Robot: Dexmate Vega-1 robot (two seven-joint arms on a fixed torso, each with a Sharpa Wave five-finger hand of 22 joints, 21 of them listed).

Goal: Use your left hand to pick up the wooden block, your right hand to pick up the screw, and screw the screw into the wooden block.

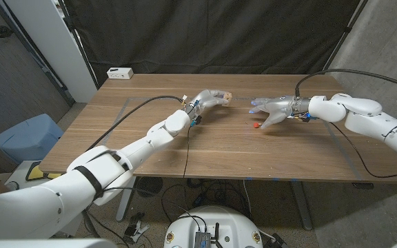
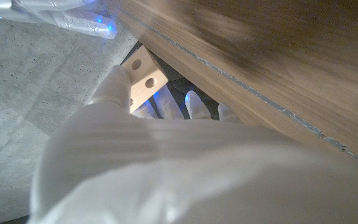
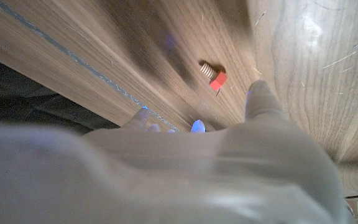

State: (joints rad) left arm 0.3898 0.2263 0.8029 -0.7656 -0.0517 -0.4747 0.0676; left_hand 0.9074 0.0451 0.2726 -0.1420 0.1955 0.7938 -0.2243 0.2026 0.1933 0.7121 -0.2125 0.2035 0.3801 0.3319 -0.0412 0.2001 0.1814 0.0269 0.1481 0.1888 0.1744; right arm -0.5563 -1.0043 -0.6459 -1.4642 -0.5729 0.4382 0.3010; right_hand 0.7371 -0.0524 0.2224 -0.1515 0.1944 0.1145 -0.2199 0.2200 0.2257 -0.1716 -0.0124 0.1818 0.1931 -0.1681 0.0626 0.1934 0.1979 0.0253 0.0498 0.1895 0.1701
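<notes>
Head view: our left hand (image 1: 209, 100) holds the wooden block (image 1: 227, 97) in its fingers, up off the table (image 1: 253, 151). Our right hand (image 1: 273, 110), fingers spread, holds nothing above the red-headed screw (image 1: 256, 126). A black curtain (image 1: 212, 34) hangs behind.

Wooden block (image 2: 143, 76): lower part hidden behind left hand (image 2: 166, 168) in left wrist view; tiny in head view, holes unreadable there. Right hand (image 3: 166, 174) is a blurred mass in right wrist view, fingers hard to separate. Screw (image 3: 214, 75) is small, thread detail soft. Bench (image 3: 303, 74) grain motion-blurred, cut off by frame edges.
</notes>
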